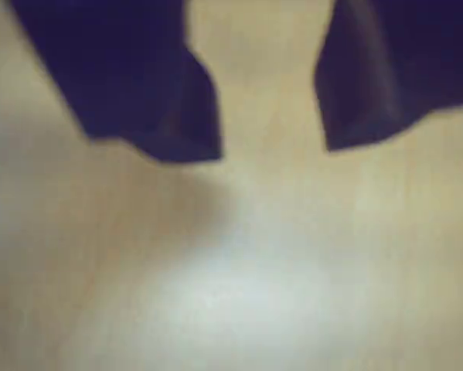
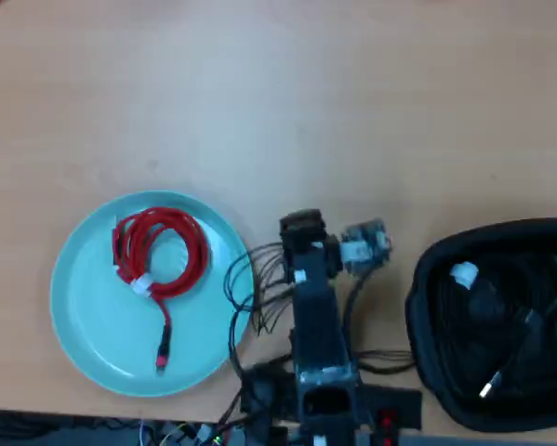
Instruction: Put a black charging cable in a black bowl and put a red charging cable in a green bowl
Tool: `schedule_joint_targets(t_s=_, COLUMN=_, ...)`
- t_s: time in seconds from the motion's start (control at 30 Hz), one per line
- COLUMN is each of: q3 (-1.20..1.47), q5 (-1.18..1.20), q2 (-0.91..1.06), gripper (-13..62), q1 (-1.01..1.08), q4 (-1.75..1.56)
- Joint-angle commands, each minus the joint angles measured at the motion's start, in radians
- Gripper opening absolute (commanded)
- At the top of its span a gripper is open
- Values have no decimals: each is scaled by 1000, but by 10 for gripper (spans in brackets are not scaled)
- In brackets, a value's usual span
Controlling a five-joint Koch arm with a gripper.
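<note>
Red charging cable (image 2: 160, 255) in green bowl (image 2: 83, 316), no legible writing

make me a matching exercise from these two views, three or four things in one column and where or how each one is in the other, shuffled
Things:
1. red charging cable
2. black charging cable
3. green bowl
4. gripper

Places or states:
A. left of the arm in the overhead view
B. jaws apart over bare wood
C. coiled in the turquoise dish
D. inside the black bowl

Pairs: 1-C, 2-D, 3-A, 4-B
</note>
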Motion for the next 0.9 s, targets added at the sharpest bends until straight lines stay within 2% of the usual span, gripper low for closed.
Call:
schedule_joint_targets(t_s=0.0, q3=28, q5=-15, q2=104, gripper=90, q1=41, q4=-172)
schedule_joint_targets(t_s=0.13, q3=167, q5=-14, q2=201, gripper=90, q1=107, q4=-261)
schedule_joint_targets(t_s=0.4, q3=275, q5=3, q2=210, gripper=93, q1=115, q4=-305)
schedule_joint_targets(t_s=0.7, q3=606, q5=2, q2=207, gripper=88, q1=115, q4=-905)
schedule_joint_targets(t_s=0.87, q3=653, q5=5, q2=206, gripper=86, q1=112, q4=-962)
